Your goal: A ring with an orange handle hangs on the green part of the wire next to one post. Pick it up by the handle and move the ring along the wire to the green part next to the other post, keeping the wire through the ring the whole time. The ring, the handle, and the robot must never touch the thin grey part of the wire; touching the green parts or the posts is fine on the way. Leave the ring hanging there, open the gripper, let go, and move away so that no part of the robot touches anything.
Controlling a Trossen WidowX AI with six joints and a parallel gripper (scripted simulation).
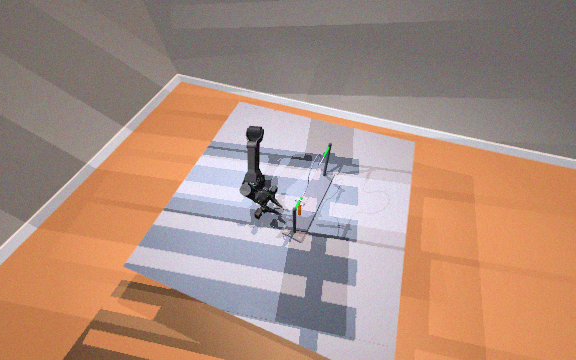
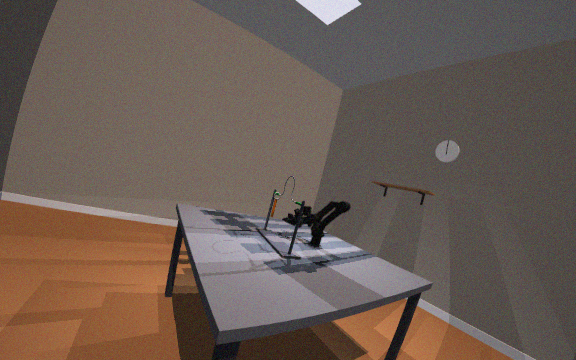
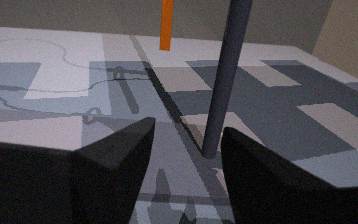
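Landmark: the near post point(image 1: 294, 220) point(image 2: 270, 210) point(image 3: 225, 85), the one with the ring point(image 2: 277, 195) beside it. Ring is hanging on the green wire part next to that post; you are seeing its orange handle point(image 1: 299, 209) point(image 2: 274, 207) point(image 3: 166, 25) dangling just beside the post, apart from it in the wrist view. No box or tray is showing; the wire point(image 1: 309, 176) point(image 2: 294, 186) is running through the ring, arching from the landmark to the far post point(image 1: 327, 160) point(image 2: 296, 230). Your gripper point(image 1: 284, 215) point(image 2: 285, 220) point(image 3: 188, 131) is pointing toward the landmark, its fingers standing partly open, grasping nothing. Under the landmark, the pale table point(image 1: 383, 200) point(image 2: 278, 310) is carrying striped shadows. Beyond the landmark, orange floor is spreading below grey-brown walls; a wall shelf point(image 2: 403, 188) and round clock point(image 2: 447, 151) are hanging well apart from it.
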